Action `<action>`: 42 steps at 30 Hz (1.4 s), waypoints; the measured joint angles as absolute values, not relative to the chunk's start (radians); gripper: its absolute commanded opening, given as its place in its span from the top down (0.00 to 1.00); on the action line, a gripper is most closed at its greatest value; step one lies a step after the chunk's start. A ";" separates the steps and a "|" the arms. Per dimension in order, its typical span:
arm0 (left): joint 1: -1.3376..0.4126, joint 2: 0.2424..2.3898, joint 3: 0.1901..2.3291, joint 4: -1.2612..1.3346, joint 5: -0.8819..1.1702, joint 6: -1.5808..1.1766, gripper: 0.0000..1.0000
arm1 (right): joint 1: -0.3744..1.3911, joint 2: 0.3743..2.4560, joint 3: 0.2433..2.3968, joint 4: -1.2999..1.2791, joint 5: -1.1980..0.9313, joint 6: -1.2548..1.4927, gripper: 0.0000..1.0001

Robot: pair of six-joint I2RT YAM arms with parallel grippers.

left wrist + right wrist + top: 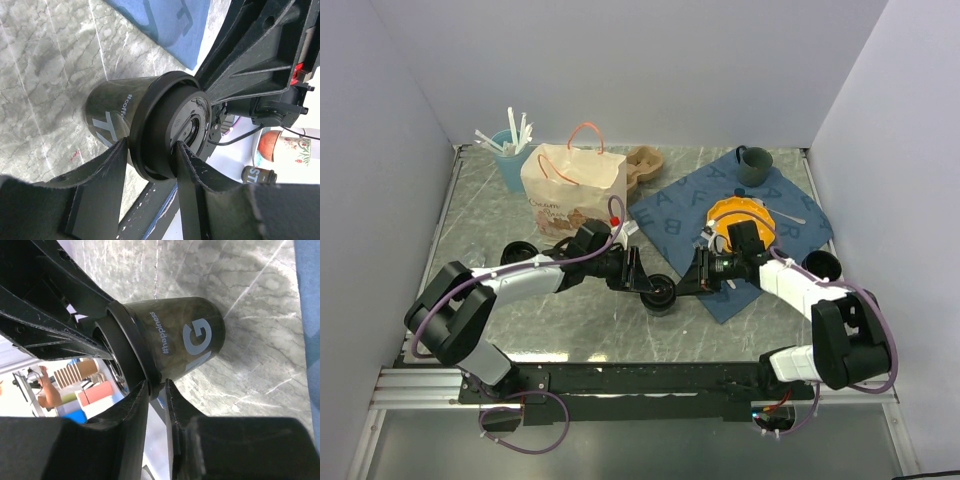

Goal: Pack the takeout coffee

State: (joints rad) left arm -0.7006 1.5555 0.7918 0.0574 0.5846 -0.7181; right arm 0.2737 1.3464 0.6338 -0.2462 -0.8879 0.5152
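Glossy dark coffee cup with smooth, perhaps plastic, lid; polished marble-look table; blue cloth mat.

the takeout coffee cup is seen as black with pale grey lettering. the table is marbled in grey, the cloth is printed blue with letters, and the mug is coloured teal.

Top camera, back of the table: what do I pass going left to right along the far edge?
Light-blue cup of white sticks → paper bag → brown moulded tray → teal mug.
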 measured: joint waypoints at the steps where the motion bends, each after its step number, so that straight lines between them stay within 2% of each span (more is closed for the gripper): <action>1: -0.700 1.556 0.793 0.057 0.587 -0.718 0.55 | 0.274 1.343 0.634 -0.250 -0.884 0.516 0.61; 4: -0.700 1.557 0.796 0.054 0.587 -0.715 0.55 | 0.278 1.314 0.640 -0.289 -0.842 0.496 0.51; 10: -0.699 1.562 0.803 0.044 0.591 -0.710 0.56 | 0.281 1.296 0.700 -0.376 -0.797 0.436 0.37; 26: -0.702 1.574 0.826 0.035 0.605 -0.692 0.55 | 0.331 1.430 0.850 -0.439 -0.804 0.297 0.46; 34: -0.702 1.575 0.831 0.022 0.605 -0.690 0.55 | 0.355 1.446 0.850 -0.430 -0.809 0.293 0.57; 37: -0.702 1.575 0.836 0.013 0.605 -0.684 0.55 | 0.358 1.442 0.850 -0.429 -0.804 0.299 0.56; 39: -0.702 1.575 0.838 0.009 0.604 -0.683 0.55 | 0.361 1.437 0.850 -0.430 -0.798 0.303 0.50; 42: -0.702 1.577 0.839 0.008 0.606 -0.682 0.55 | 0.364 1.426 0.848 -0.434 -0.781 0.318 0.46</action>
